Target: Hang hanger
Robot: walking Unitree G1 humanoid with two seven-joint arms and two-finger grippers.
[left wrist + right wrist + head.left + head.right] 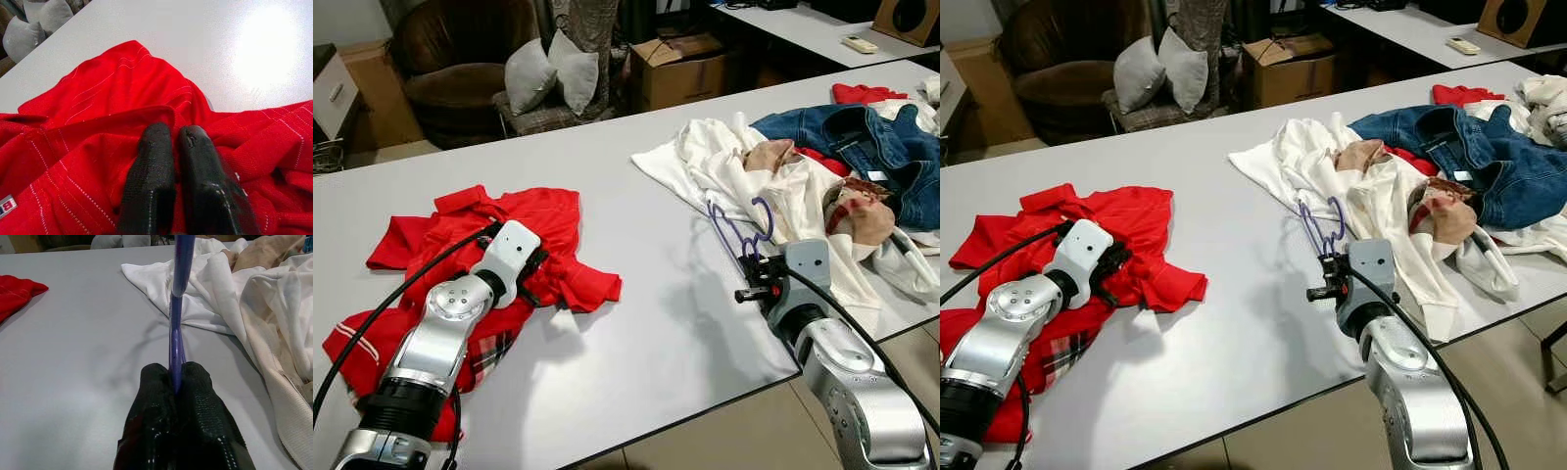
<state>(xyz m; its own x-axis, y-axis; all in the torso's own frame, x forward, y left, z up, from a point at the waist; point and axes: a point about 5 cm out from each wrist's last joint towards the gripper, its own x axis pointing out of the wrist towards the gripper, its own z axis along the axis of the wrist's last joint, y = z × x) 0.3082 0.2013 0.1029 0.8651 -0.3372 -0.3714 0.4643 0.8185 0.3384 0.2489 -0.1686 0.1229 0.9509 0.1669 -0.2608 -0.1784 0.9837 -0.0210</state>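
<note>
So far the right gripper point(175, 377) is clenched on the purple hanger point(741, 227), held above the table point(636, 323) beside white clothes point(715, 157); the left gripper point(173, 139) pinches the red shirt point(524, 230), not yet hung

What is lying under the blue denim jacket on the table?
The blue denim jacket lies on a red garment and white clothes heaped on the grey table. Whatever is deeper in the heap is covered.
</note>
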